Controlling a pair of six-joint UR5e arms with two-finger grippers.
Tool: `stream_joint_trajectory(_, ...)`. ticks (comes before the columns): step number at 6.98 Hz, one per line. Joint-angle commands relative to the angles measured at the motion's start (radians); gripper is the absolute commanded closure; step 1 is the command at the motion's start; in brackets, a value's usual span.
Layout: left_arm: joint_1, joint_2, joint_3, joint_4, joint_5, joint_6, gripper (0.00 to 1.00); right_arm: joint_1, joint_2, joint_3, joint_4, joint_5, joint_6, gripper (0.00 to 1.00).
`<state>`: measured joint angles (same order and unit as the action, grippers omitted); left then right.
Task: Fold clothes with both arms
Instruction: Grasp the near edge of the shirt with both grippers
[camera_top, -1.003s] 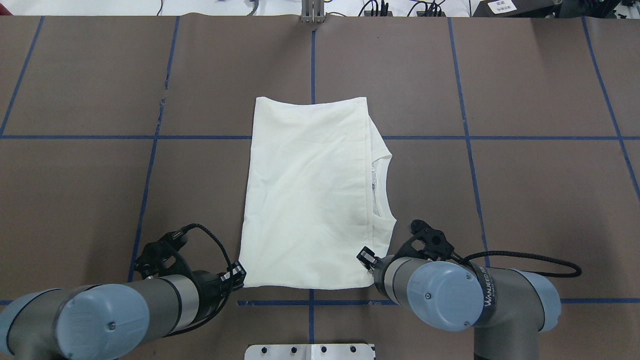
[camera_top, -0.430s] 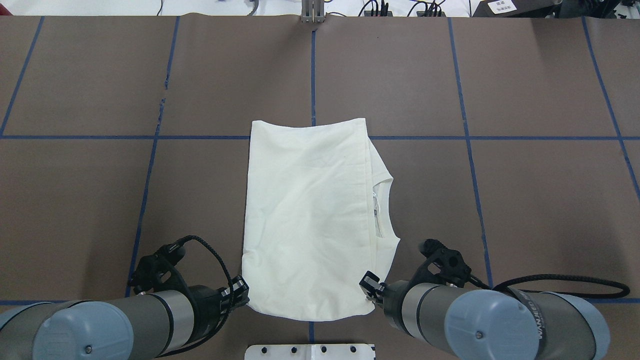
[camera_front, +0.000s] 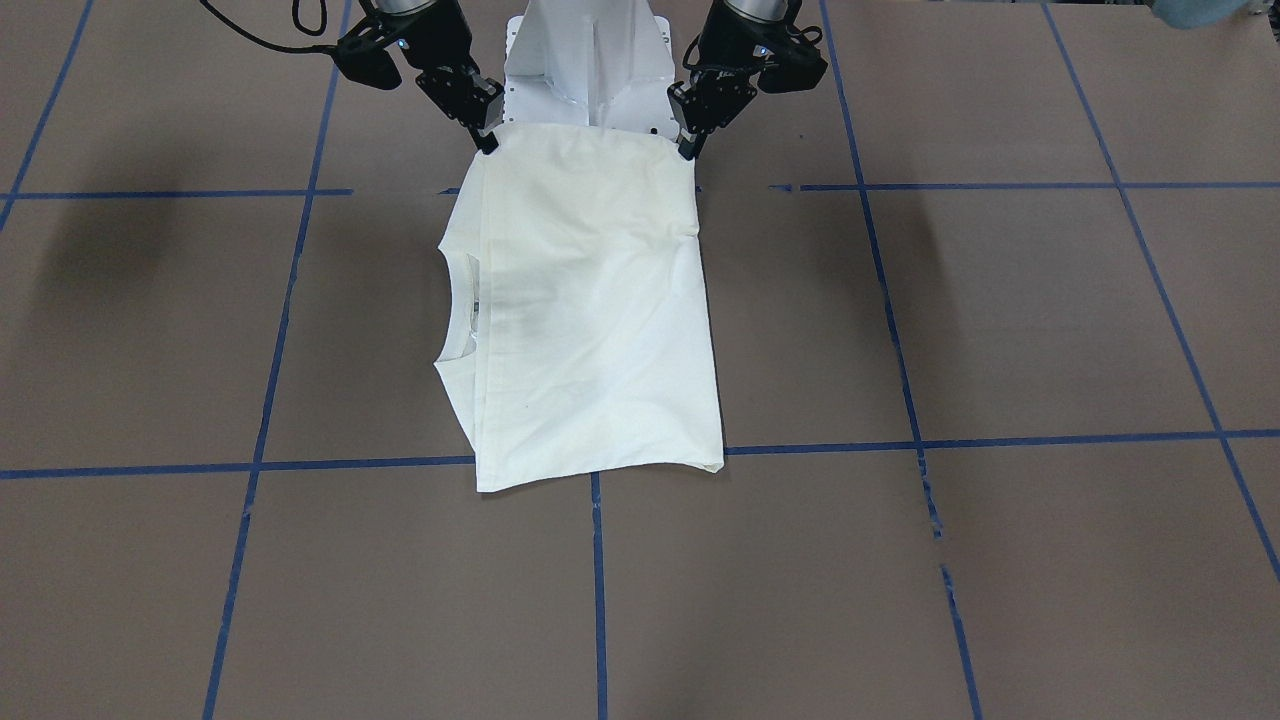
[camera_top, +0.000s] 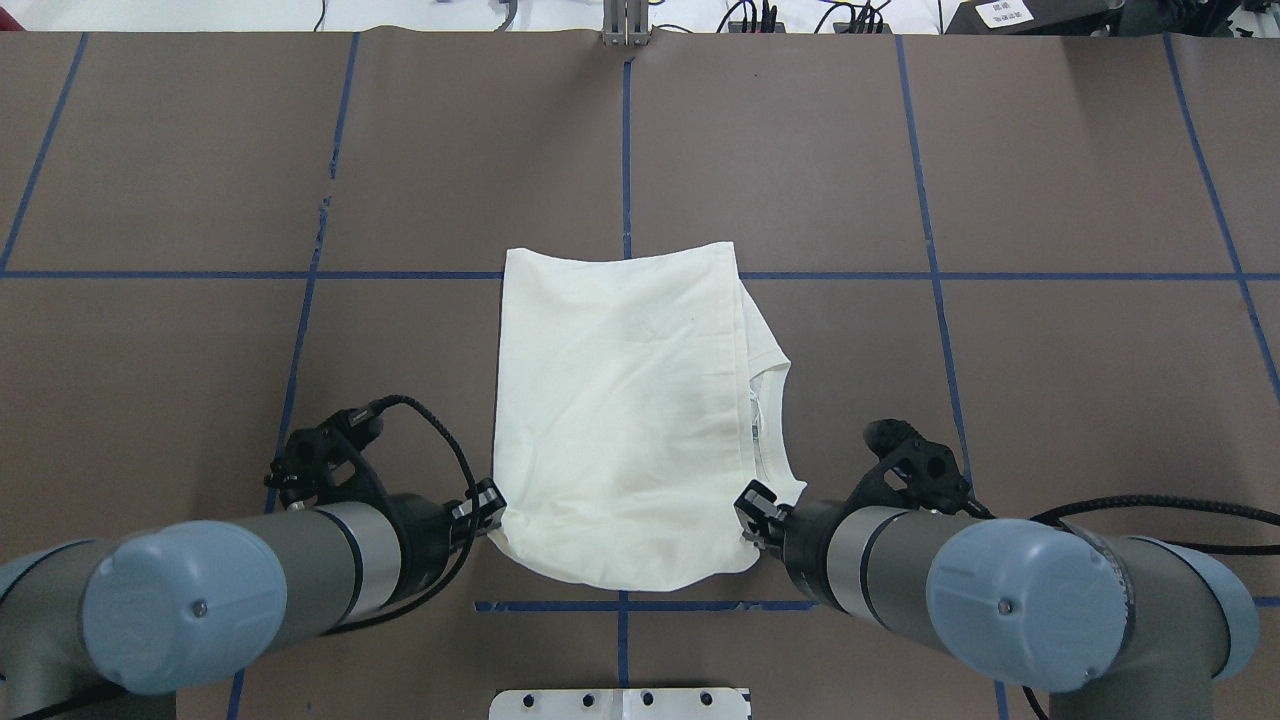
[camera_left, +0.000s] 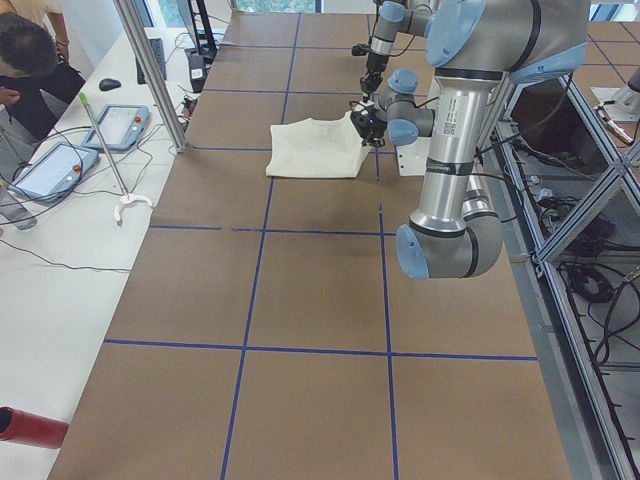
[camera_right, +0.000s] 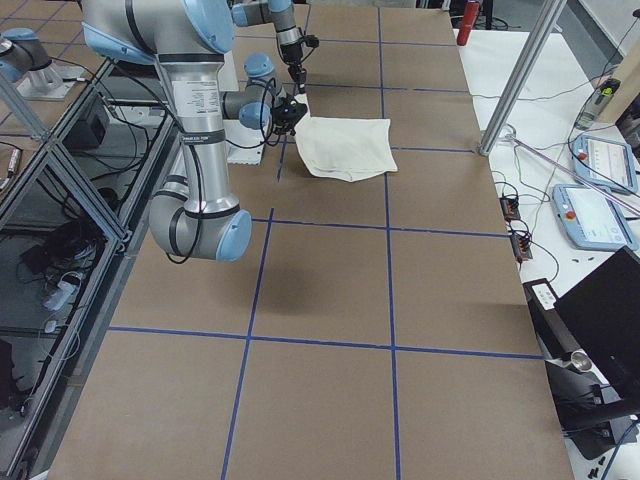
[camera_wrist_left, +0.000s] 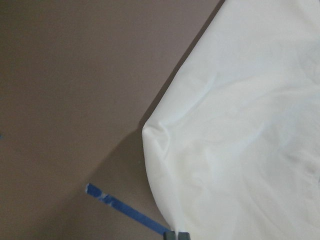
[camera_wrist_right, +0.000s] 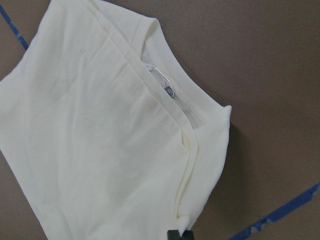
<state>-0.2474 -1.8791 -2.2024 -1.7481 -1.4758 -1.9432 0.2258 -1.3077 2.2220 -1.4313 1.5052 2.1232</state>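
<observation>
Left claw (camera_top: 488, 512) and right claw (camera_top: 752, 518) are both pinched tight on the near corners of the cream half-folded cotton T-shirt (camera_top: 620, 400), one corner each so the edge lifts evenly. The rest lies flat mid-way across the brown blue-taped table (camera_top: 200, 380), ribbed round collar (camera_top: 768, 420) poking out on my right. My guess: next I carry that edge forward over the far one.
</observation>
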Motion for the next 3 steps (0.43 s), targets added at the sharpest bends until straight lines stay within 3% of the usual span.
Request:
stream_joint_trajectory(1,-0.117,-0.072,0.019,0.022,-0.003,0.101,1.00,0.140,0.089,-0.089,-0.003,0.068,-0.055,1.00)
stream_joint_trajectory(3,-0.156,-0.179,0.191,0.009,0.000,0.105,1.00,0.252,0.100,-0.128,0.003,0.156,-0.129,1.00)
